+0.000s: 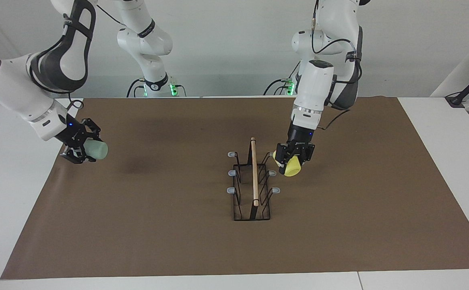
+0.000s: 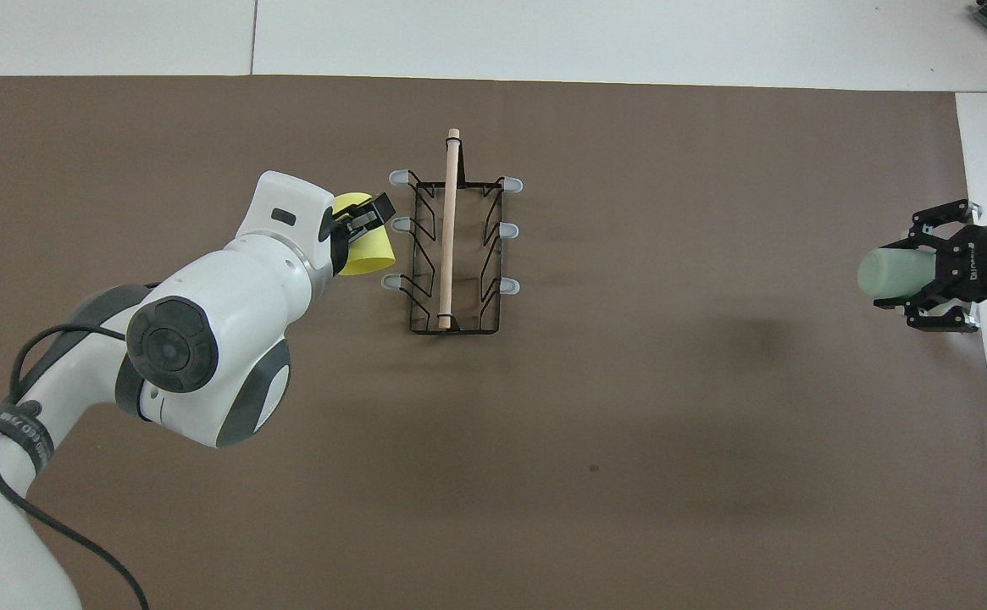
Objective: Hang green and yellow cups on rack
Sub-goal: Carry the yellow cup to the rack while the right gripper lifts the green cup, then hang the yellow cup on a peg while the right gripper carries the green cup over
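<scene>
The rack (image 1: 253, 181) stands on the brown mat (image 1: 339, 225) that covers the middle of the desk (image 1: 439, 278). It is a black wire frame with a wooden rod along the top and grey-tipped pegs on both long sides. No cup hangs on it.

The left gripper (image 1: 293, 158) is clenched on the yellow cup (image 1: 290, 166) and holds it in the air, just beside the pegs on the rack's side toward the left arm's end of the desk. In the overhead view this gripper (image 2: 363, 222) and the yellow cup (image 2: 363, 252) lie at about 9 o'clock from the rack (image 2: 452, 246), close to the middle peg. I cannot tell if the cup touches a peg.

The right gripper (image 1: 79, 146) is clenched on the green cup (image 1: 96, 150) and holds it on its side, above the edge of the mat at the right arm's end of the desk. In the overhead view the right gripper (image 2: 938, 273) and the green cup (image 2: 889, 271) are at about 3 o'clock from the rack and well apart from it. The cup's closed bottom points toward the rack.
</scene>
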`<action>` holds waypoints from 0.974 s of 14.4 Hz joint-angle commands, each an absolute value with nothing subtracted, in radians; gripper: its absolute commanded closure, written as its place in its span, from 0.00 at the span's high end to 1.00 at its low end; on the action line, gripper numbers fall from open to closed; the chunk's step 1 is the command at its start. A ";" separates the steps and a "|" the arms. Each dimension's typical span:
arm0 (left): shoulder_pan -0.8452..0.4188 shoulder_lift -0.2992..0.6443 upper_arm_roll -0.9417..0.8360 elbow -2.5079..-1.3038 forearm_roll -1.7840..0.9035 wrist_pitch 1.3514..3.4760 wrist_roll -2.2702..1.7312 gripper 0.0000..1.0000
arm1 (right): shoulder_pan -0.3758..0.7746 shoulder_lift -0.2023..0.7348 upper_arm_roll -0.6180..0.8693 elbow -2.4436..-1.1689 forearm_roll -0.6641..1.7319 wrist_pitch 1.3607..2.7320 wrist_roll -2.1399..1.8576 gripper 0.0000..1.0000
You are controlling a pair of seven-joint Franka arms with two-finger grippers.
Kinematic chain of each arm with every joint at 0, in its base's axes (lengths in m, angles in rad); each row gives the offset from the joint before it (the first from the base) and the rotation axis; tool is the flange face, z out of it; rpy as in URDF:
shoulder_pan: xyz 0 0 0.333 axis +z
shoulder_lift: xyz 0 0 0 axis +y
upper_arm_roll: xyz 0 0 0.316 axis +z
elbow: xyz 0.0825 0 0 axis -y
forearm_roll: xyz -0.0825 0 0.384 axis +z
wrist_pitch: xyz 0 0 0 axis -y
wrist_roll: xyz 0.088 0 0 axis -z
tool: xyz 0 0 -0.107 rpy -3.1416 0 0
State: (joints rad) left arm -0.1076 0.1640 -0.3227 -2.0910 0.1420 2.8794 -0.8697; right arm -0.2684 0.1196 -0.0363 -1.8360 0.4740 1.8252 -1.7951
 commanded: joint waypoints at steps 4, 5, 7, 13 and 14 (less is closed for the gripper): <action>-0.124 0.196 -0.316 -2.066 0.167 2.919 -0.880 0.00 | -0.403 0.006 -0.026 -1.968 0.917 1.593 -1.948 0.00; -0.127 0.195 -0.325 -2.066 0.167 2.913 -0.900 0.00 | -0.400 0.005 -0.026 -1.976 0.984 1.576 -1.957 0.00; -0.132 0.190 -0.330 -2.077 0.167 2.899 -0.934 0.00 | -0.384 -0.020 -0.025 -2.023 1.098 1.574 -1.970 0.00; -0.129 0.124 -0.370 -2.077 0.167 2.642 -0.954 0.00 | -0.221 -0.054 -0.026 -2.178 1.486 1.632 -2.066 0.00; -0.129 0.121 -0.373 -2.079 0.167 2.635 -0.974 0.00 | -0.187 -0.051 -0.025 -2.186 1.543 1.663 -2.068 0.00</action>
